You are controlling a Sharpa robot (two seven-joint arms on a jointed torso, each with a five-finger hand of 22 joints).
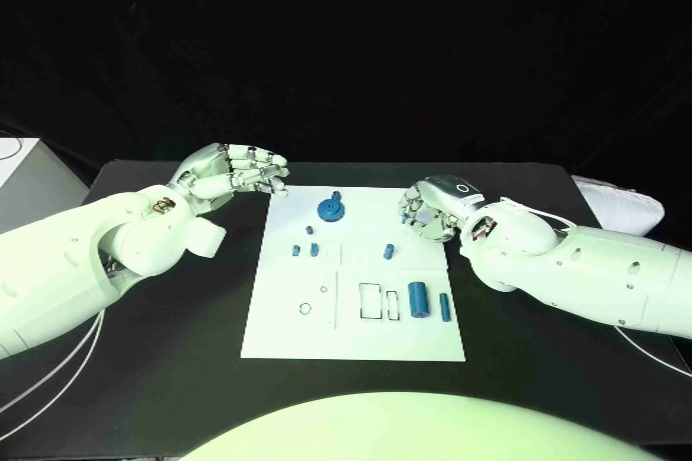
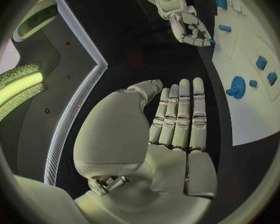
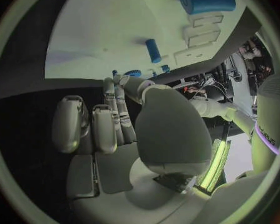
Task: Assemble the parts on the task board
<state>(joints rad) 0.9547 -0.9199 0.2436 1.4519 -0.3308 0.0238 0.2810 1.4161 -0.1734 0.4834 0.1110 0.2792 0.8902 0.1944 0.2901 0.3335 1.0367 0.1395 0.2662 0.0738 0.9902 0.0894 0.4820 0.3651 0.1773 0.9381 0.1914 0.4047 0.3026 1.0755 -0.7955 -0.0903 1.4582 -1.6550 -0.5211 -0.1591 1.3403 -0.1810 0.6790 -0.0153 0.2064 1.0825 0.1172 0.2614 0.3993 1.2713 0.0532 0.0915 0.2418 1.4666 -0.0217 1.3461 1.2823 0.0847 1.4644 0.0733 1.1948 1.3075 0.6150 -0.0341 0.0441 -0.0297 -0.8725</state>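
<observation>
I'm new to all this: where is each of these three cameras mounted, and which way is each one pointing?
Head view: sits on the robot's head, looking down at the black table and white task board; both white arms enter, left hand and right hand.
Left wrist view: sits behind the left hand, facing across its flat fingers toward the board; the right hand shows too.
Right wrist view: sits behind the right hand, facing the board.
Shared: all three show the round blue gear part.

Black table (image 1: 173, 361), white box (image 1: 32, 181) at one edge, white bundle (image 1: 623, 203) opposite.
</observation>
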